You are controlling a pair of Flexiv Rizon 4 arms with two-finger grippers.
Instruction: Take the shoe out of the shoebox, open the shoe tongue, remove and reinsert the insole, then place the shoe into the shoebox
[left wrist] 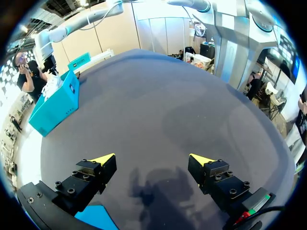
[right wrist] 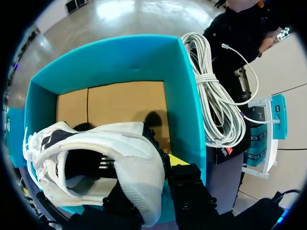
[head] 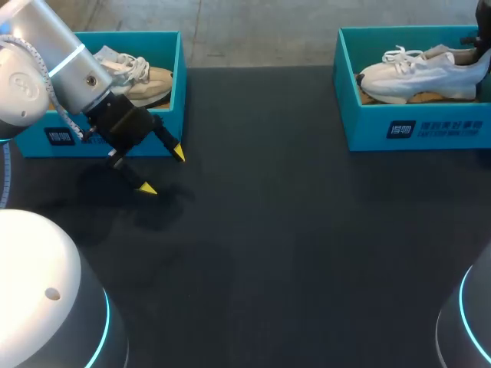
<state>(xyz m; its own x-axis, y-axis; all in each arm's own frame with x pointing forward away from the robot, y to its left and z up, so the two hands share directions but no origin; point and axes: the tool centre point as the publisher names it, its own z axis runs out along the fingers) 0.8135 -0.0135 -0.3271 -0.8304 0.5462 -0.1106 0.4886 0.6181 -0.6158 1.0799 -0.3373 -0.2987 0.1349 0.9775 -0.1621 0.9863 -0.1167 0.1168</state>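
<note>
A white shoe (head: 420, 73) lies in the teal shoebox (head: 418, 126) at the table's far right. My right gripper (head: 482, 42) comes in at that box's right end, at the shoe's heel. In the right wrist view this gripper (right wrist: 156, 170) is shut on the heel of the white shoe (right wrist: 96, 153), over the box's cardboard floor (right wrist: 120, 103). My left gripper (head: 163, 170) hangs open over bare table, just in front of the left box. Nothing is between its fingers in the left wrist view (left wrist: 152, 160). From there the right shoebox (left wrist: 53, 103) shows far ahead.
A second teal shoebox (head: 165, 92) at the far left holds a beige and white shoe (head: 142, 77). Dark tabletop (head: 291, 230) stretches between the two boxes and towards me. A corner of the left box (left wrist: 96, 218) shows under the left gripper.
</note>
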